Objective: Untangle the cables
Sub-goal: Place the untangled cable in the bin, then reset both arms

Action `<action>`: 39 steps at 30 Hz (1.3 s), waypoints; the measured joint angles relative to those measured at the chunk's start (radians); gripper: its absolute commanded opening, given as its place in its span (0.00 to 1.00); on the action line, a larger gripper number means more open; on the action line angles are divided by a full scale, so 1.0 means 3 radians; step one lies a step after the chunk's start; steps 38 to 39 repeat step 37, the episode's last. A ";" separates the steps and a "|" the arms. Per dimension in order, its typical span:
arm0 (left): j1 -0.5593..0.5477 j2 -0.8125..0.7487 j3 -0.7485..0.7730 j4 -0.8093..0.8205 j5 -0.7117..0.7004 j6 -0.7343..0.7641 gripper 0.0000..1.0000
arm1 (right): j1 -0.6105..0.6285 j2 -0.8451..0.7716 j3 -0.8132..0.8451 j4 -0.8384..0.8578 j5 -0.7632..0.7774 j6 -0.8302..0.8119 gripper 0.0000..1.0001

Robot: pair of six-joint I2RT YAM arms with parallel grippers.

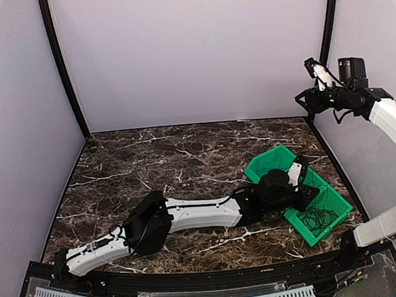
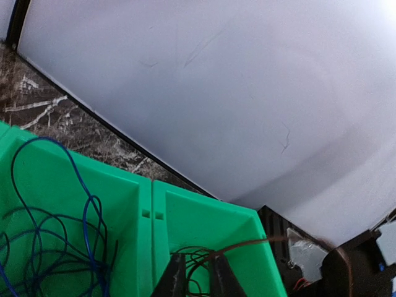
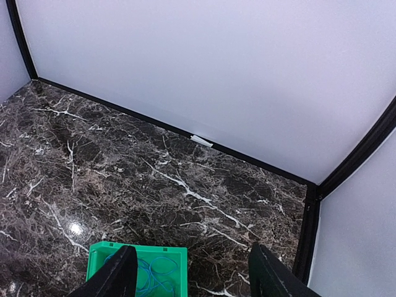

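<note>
Left hand (image 2: 199, 281) nearly closed over black cables (image 1: 320, 216) — hold unclear; right hand (image 3: 193, 270) open, empty. Limp, tangly — pinch one strand.

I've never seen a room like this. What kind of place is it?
Probably a robot lab booth: a left arm and right arm on a marble-look table, plain pale walls with black posts around it, and a green bin of tangled cables.
</note>
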 measured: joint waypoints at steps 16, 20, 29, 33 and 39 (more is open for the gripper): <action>0.0011 -0.0345 -0.0378 -0.0465 0.0008 0.0492 0.54 | 0.0000 -0.0154 -0.0015 -0.0113 -0.0018 -0.0140 0.64; 0.0036 -0.0722 -0.0703 -0.0753 0.0108 0.0685 0.58 | -0.0001 -0.0188 -0.0037 -0.0175 -0.0006 -0.0187 0.68; 0.0094 -0.1876 -0.1624 -0.1589 -0.0324 0.1190 0.63 | -0.0001 -0.0624 -0.0426 0.0048 -0.0149 -0.0051 0.99; 0.0301 -0.2672 -0.2594 -0.1719 -0.0758 0.1199 0.69 | 0.0000 -0.0813 -0.0548 0.0263 -0.0076 0.0156 0.98; 0.0777 -0.3499 -0.3502 -0.1802 -0.1058 0.1142 0.75 | 0.0000 -0.0910 -0.0610 0.0422 0.0006 0.0319 0.99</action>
